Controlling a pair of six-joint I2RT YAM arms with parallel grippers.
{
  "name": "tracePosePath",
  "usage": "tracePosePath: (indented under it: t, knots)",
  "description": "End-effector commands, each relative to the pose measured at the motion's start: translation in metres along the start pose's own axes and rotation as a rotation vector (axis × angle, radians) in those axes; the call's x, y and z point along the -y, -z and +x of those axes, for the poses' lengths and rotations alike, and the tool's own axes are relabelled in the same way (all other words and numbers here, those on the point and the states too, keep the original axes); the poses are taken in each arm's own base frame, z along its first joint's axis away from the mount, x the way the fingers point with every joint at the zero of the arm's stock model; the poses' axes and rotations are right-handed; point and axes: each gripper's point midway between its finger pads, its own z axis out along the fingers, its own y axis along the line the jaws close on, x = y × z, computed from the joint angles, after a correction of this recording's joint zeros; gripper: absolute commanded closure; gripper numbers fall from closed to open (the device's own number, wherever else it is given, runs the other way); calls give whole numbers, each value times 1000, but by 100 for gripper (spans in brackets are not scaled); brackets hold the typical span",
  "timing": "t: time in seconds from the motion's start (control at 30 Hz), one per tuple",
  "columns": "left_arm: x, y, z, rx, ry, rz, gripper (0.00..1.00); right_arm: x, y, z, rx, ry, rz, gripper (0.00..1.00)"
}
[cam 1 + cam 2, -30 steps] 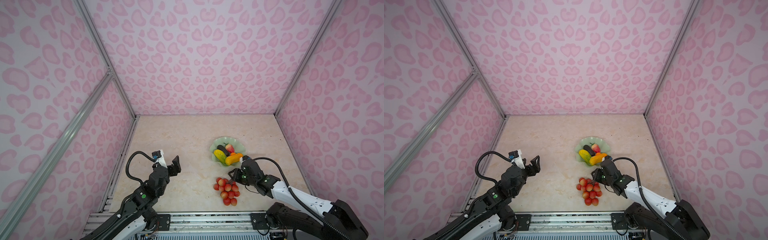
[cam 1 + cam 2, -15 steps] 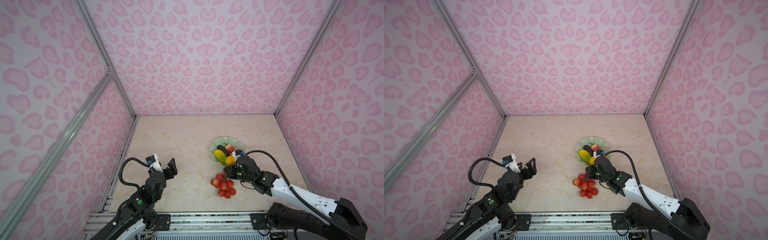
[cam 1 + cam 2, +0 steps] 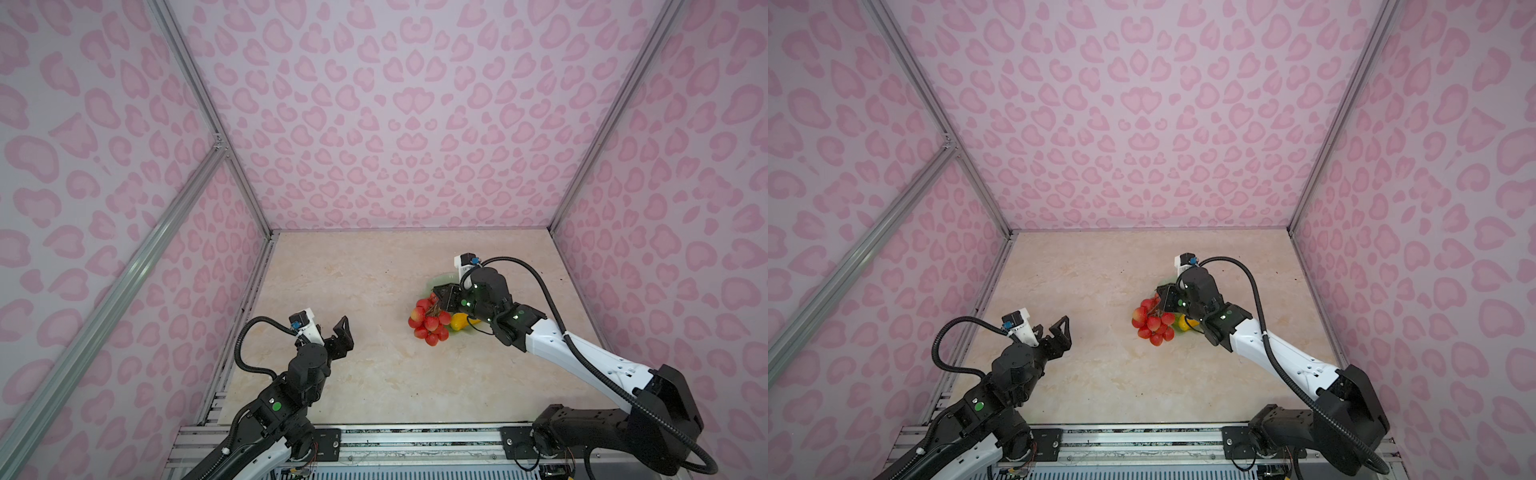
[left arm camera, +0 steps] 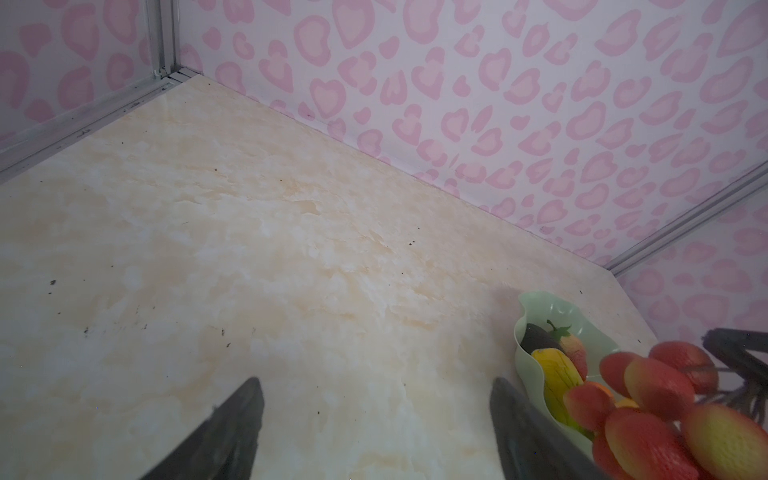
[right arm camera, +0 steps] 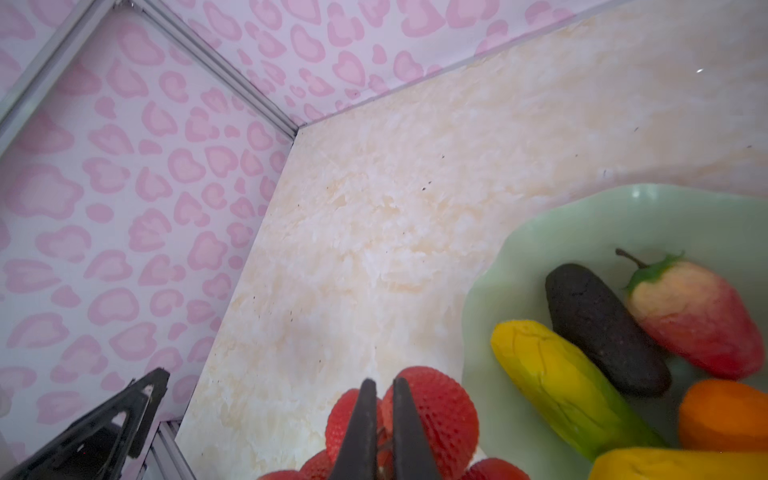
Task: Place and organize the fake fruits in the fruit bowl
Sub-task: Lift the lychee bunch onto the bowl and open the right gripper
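Enclosing the marbled beige bench (image 3: 374, 270) stand pink heart-print walls (image 3: 395, 124); right end effector (image 5: 380, 386) clamps the lychee cluster (image 3: 428, 324) beside the fruit bowl (image 5: 540, 232), left end effector (image 4: 374, 384) gapes.

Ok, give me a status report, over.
Right gripper shut on lychees. Left gripper open, empty. Lychees beside bowl, not in yet. Nothing in the way.
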Motion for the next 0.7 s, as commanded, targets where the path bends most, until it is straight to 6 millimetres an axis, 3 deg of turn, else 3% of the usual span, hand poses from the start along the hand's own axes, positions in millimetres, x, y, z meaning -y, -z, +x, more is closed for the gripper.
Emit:
tracePosePath:
  t: [0.0,0.23,0.37,0.5,0.67]
  knots:
    - [-2,3,-4,10,-7,-10,13,-2,-9,-30,41,-21,-67,100]
    - [-11,10,-9,35,-4,-37,12,81,-33,-47,22,-149,16,100]
    - [-15,12,-14,59,-6,-49,12,119,-40,-43,6,-204,66,100]
    - [-15,13,-19,73,-30,-57,11,136,-41,-38,-10,-220,98,70]
    - [-18,15,-33,126,-91,-98,9,139,-20,-53,43,-160,169,29]
